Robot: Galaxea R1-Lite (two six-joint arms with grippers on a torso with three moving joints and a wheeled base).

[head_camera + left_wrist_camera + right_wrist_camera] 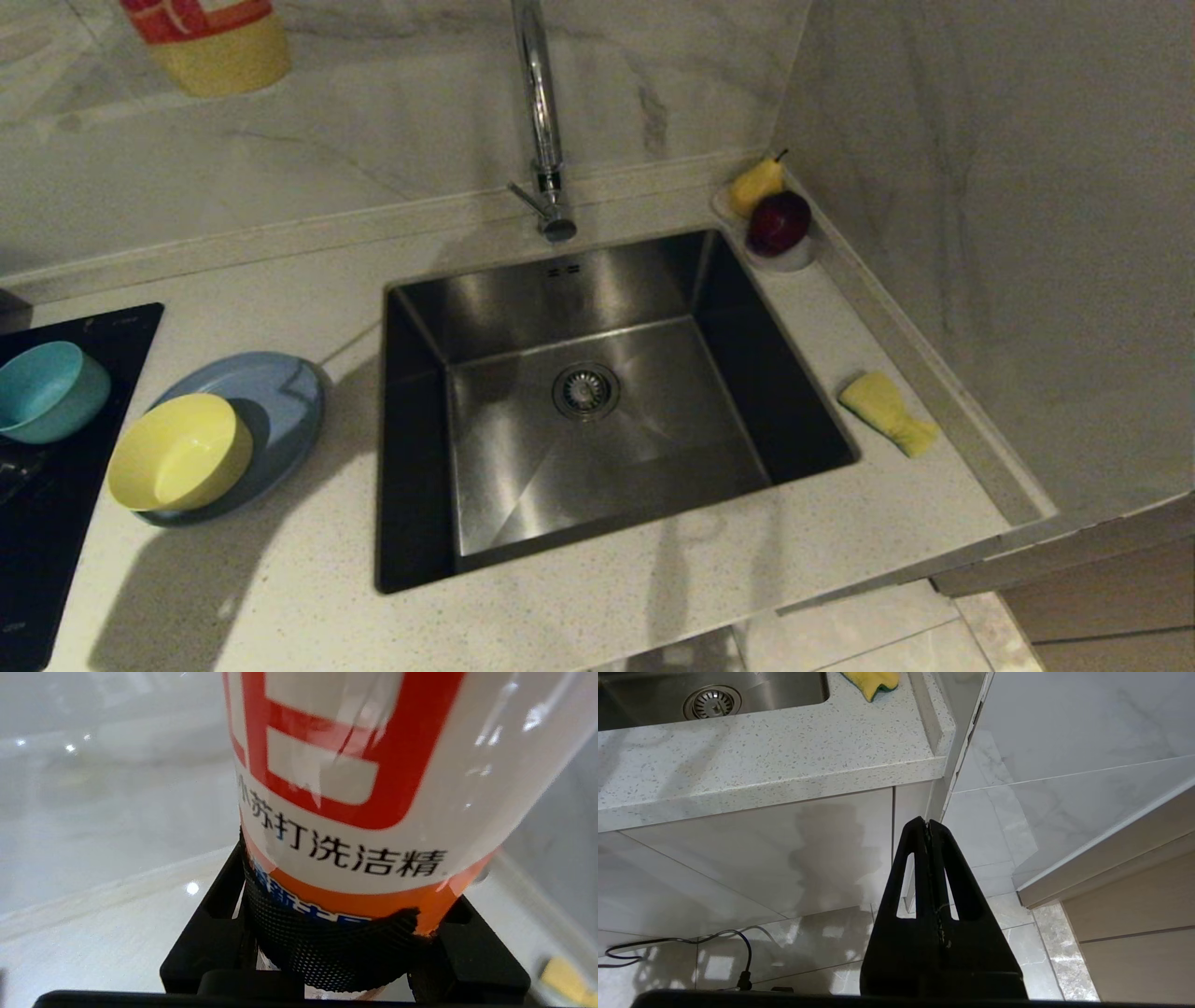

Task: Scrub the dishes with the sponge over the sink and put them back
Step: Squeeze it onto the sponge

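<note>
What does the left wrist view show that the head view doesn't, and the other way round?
Only the left wrist view shows the left gripper, its black fingers closed around the base of a detergent bottle, with the label's red and black print readable. Only the head view shows the sink, tap, yellow bowl sitting on the blue plate, teal bowl, fruit dish and the whole sponge. Both show the bottle, only its lower part at the head view's upper edge, and the pale counter.
</note>
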